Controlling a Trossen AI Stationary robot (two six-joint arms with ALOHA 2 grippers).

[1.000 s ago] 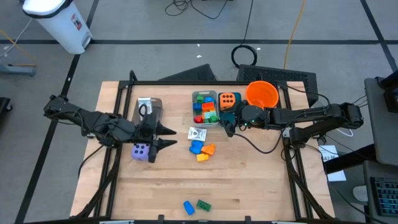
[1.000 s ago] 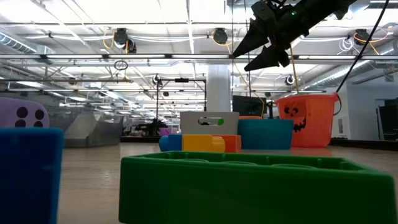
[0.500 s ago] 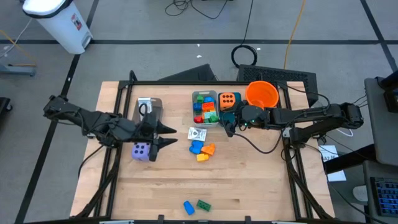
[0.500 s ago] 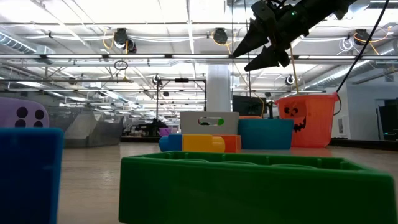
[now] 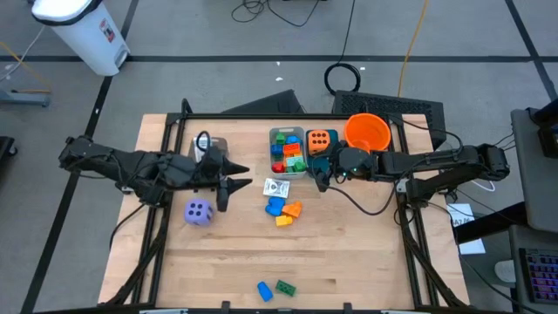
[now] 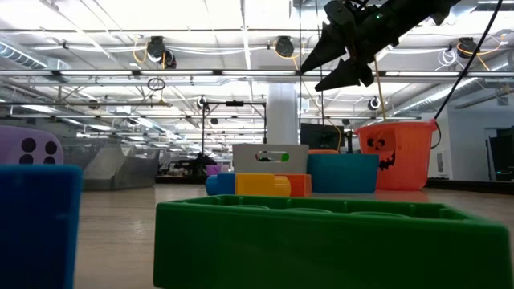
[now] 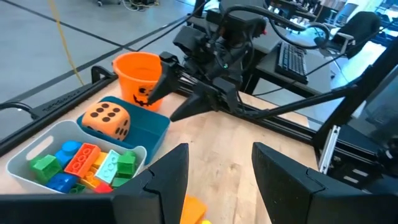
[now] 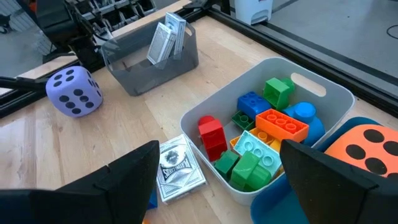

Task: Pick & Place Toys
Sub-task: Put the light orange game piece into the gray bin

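**A:** Starting at the left gripper [image 5: 234, 185]: its fingers stand parted with nothing between them, hanging over the table just right of the grey bin [image 5: 209, 150]. The purple die [image 5: 199, 212] sits on the wood near it, free of the fingers.

**B:** So that die is unclaimed?

**A:** Yes, it rests on the table by itself. My guess is the left arm's reach suits the grey bin, where printed packets [image 8: 166, 37] already stand on edge.

**B:** And the right gripper [image 5: 319, 177]?

**A:** Spread wide and empty, hovering high beside the white bin [image 5: 288, 153] and the teal bin [image 5: 320, 143]. Bricks [image 8: 267, 137] fill the white one; the orange die [image 7: 107, 118] lies in the teal one, so sorting seems partly done.

**B:** What is left out?

**A:** One packet [image 5: 276, 187] lies flat mid-table, with loose bricks [image 5: 283, 210] touching one another just nearer. A blue brick [image 5: 263, 290] and a green brick [image 5: 285, 286] sit close together at the near edge. The orange bucket [image 5: 367, 133] stands far right.
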